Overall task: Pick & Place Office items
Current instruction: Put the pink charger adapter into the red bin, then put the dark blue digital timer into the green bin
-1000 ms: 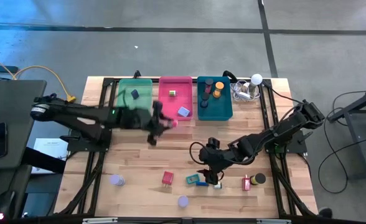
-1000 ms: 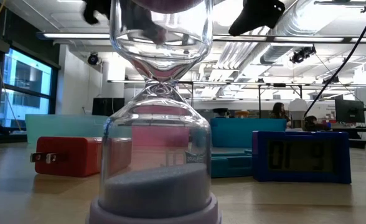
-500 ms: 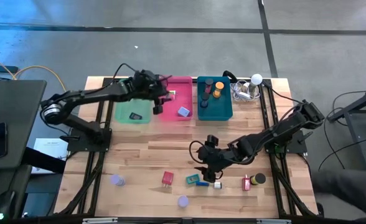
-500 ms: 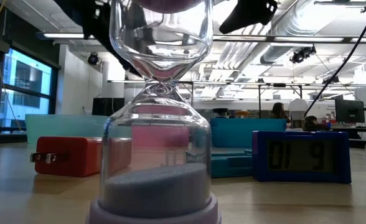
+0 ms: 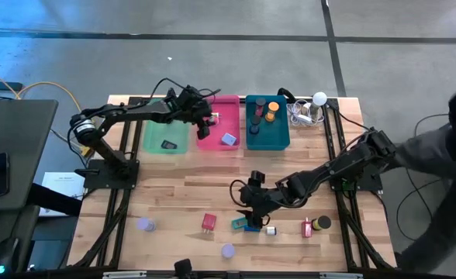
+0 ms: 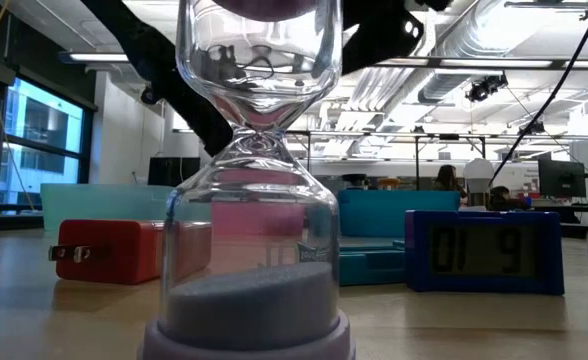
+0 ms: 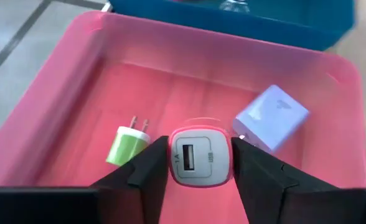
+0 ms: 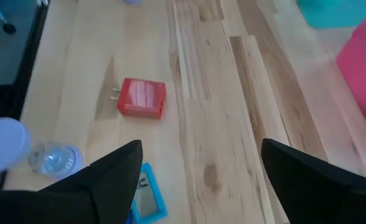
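Pink plastic sits between the fingers of the left claw point(image 7: 200, 163): a small pink charger point(image 7: 199, 158) with a white face and a USB slot, gripped from both sides over the pink tray point(image 7: 65, 81). Inside that tray lie a green plug point(image 7: 126, 144) with two metal prongs and a lavender block point(image 7: 271, 118), apart from each other. From above, the left claw point(image 5: 205, 122) hangs at the near-left part of the pink tray point(image 5: 233, 101), with the green tray point(image 5: 155, 139) on one side and the teal tray point(image 5: 253, 142) on the other; the teal one holds dark caps and orange pieces.

The right claw point(image 5: 246, 203) is spread wide and holds nothing, well above the front of the wooden surface point(image 5: 174, 194). Just beside it lie a teal block point(image 5: 239, 223) and a blue clock point(image 5: 251, 228); a red plug point(image 5: 209, 222) lies further left, and a red block point(image 5: 307, 228) and a dark cap point(image 5: 322, 222) to the right. Two lavender-capped sand timers point(image 5: 145, 225) stand near the front edge.

At table height, a glass sand timer point(image 6: 259, 200) fills the foreground, with the red plug point(image 6: 114, 250) and the blue clock point(image 6: 489, 252) behind it. Beyond is a big open workshop with ceiling ducts and strip lights. A person's grey sleeve point(image 5: 445, 147) shows at the right of the overhead view.
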Action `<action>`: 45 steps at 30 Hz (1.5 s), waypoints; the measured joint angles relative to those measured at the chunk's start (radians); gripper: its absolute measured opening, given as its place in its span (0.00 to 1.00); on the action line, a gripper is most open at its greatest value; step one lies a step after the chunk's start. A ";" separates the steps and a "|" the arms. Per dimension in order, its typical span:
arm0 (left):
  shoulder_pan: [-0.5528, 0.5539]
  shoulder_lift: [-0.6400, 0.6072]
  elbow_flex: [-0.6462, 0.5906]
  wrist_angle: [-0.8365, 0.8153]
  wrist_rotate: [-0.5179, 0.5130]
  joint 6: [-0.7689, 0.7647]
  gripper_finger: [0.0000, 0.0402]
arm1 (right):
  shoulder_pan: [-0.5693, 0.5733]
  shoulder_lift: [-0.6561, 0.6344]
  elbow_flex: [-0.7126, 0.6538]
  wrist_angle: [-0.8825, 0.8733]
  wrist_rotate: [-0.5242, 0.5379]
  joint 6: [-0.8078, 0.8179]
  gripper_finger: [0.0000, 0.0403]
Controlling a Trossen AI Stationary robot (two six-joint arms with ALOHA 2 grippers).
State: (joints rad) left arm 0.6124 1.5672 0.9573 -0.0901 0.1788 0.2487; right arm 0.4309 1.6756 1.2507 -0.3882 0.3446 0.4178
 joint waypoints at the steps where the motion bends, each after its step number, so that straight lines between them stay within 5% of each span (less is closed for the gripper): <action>1: 0.000 0.001 0.000 0.004 -0.004 -0.016 0.44 | 0.000 0.000 -0.001 0.003 -0.003 -0.005 0.79; 7: 0.000 0.000 0.000 0.031 -0.054 -0.113 0.57 | -0.006 -0.001 0.000 0.012 -0.003 -0.023 0.79; 20: -0.052 -0.168 0.000 -0.027 -0.063 -0.116 0.59 | -0.007 -0.001 0.000 0.011 -0.003 -0.025 0.79; 31: -0.313 -0.421 0.000 -0.386 -0.058 -0.238 0.59 | 0.001 -0.001 0.000 -0.025 -0.006 -0.002 0.79; 45: -0.641 -0.450 0.000 -0.633 -0.061 -0.510 0.59 | 0.046 -0.002 0.000 -0.289 -0.206 0.294 0.79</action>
State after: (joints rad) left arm -0.0286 1.1168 0.9573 -0.7235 0.1177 -0.2618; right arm 0.4771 1.6741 1.2507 -0.6769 0.1388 0.7115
